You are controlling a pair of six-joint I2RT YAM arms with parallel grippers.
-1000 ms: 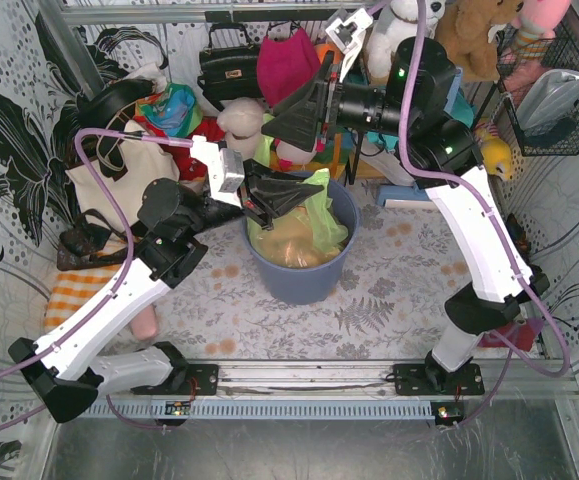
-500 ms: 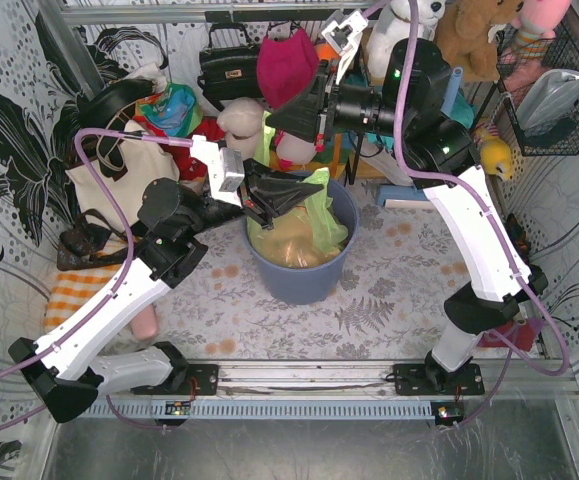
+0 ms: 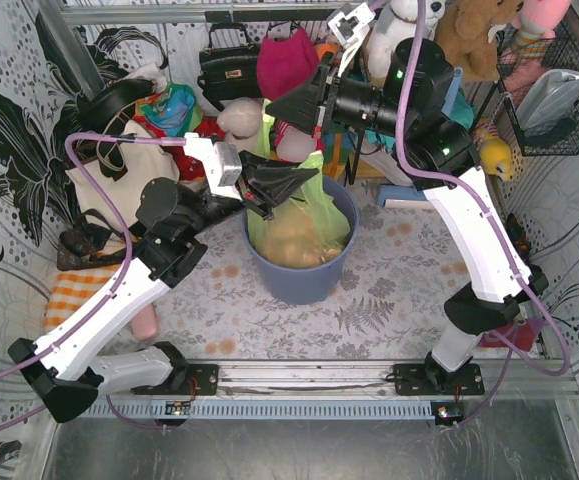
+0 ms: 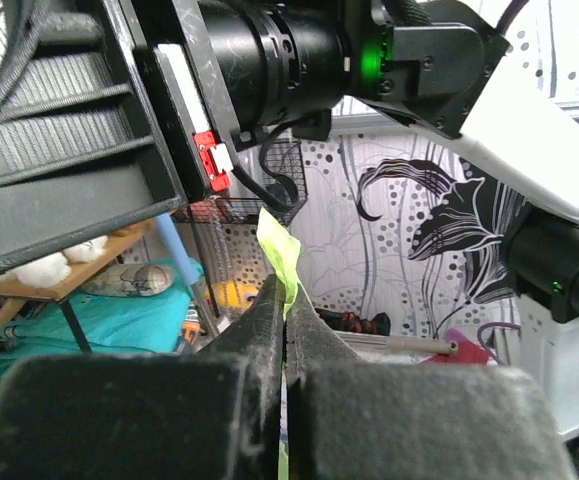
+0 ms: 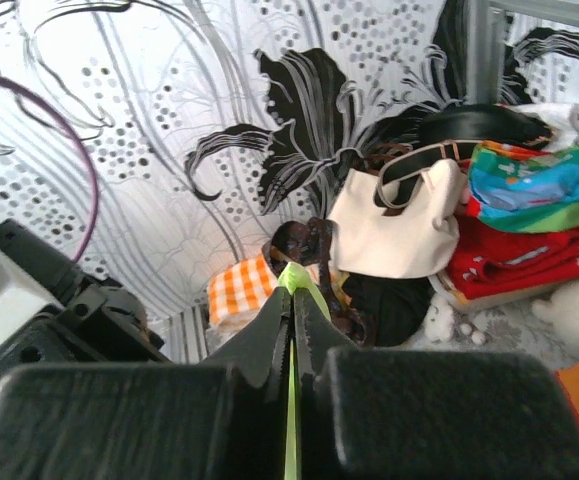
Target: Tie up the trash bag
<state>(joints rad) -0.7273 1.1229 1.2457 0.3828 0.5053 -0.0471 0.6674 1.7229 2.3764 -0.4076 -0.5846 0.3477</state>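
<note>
Above bin (image 3: 299, 282), L pincer (image 4: 285, 300) & R pincer (image 5: 291, 288) both clamp trash bag (image 3: 314, 225) film; tote (image 3: 104, 188) nearby.

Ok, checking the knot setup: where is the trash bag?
Top view, centre: the trash bag sits inside the blue-grey bin, on the patterned table.

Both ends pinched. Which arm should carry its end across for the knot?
Right, probably. The right gripper holds a strip of the trash bag high behind the bin, free to swing; the left gripper pinches film low over the bin mouth, anchoring.
</note>
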